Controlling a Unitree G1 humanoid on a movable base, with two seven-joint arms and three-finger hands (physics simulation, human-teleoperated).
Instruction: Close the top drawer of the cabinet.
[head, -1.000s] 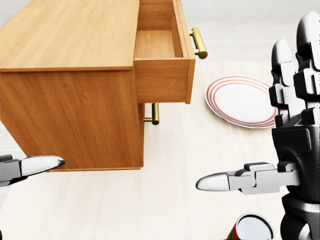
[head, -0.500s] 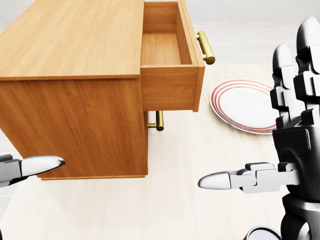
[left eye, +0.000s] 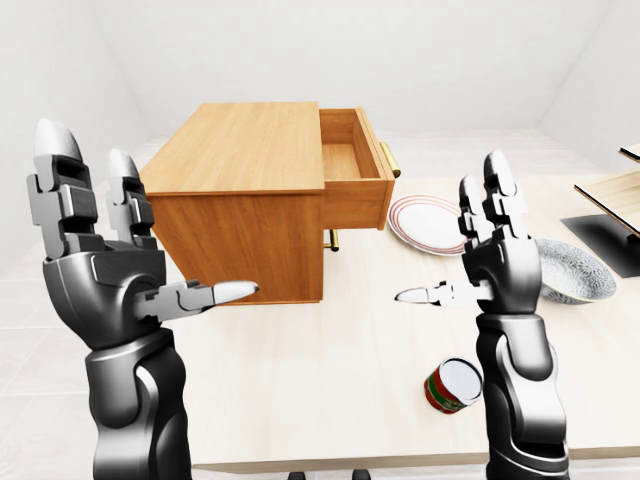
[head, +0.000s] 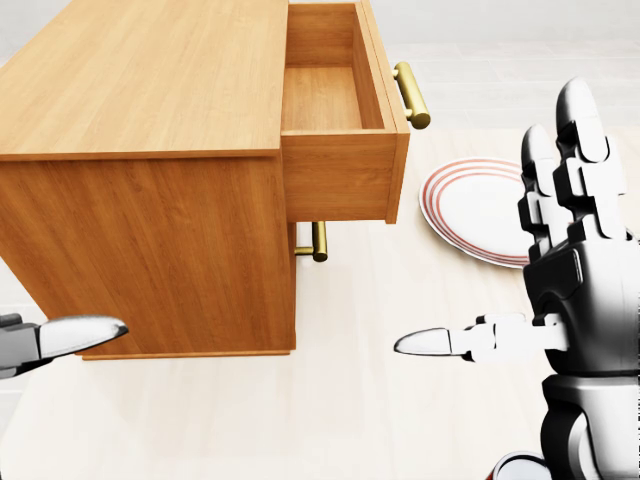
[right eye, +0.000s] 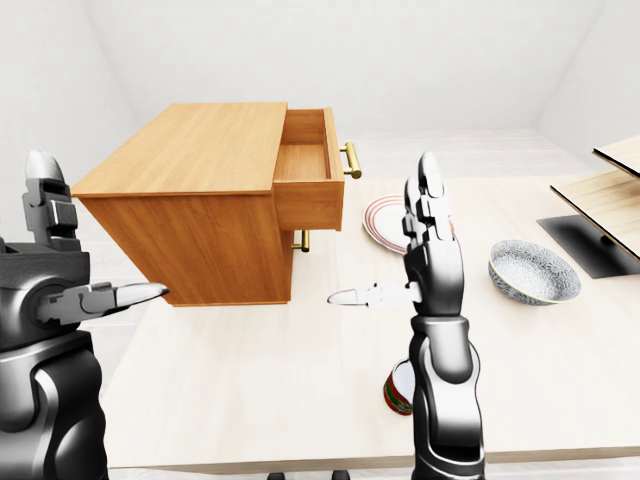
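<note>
A wooden cabinet (head: 150, 100) stands on the pale table, filling the upper left of the head view. Its top drawer (head: 340, 180) is pulled out to the right and looks empty, with a brass handle (head: 411, 95) on its face. Under it the lower drawer's brass handle (head: 318, 241) sits close to the cabinet. My right hand (left eye: 470, 250) is raised and open to the right of the drawer, below its level, touching nothing. My left hand (left eye: 140, 240) is open too, held up at the left, on the near side of the cabinet.
A red-rimmed white plate (head: 480, 210) lies right of the drawer. A speckled bowl (left eye: 570, 270) sits further right, and a red can (left eye: 452, 385) lies by my right forearm. Wooden boards (left eye: 612, 190) and a dark slab (left eye: 610, 235) are at the right edge.
The head view first shifted, sliding the cabinet right and down, then held still. My right hand has dropped a little and moved left. The drawer has not moved.
</note>
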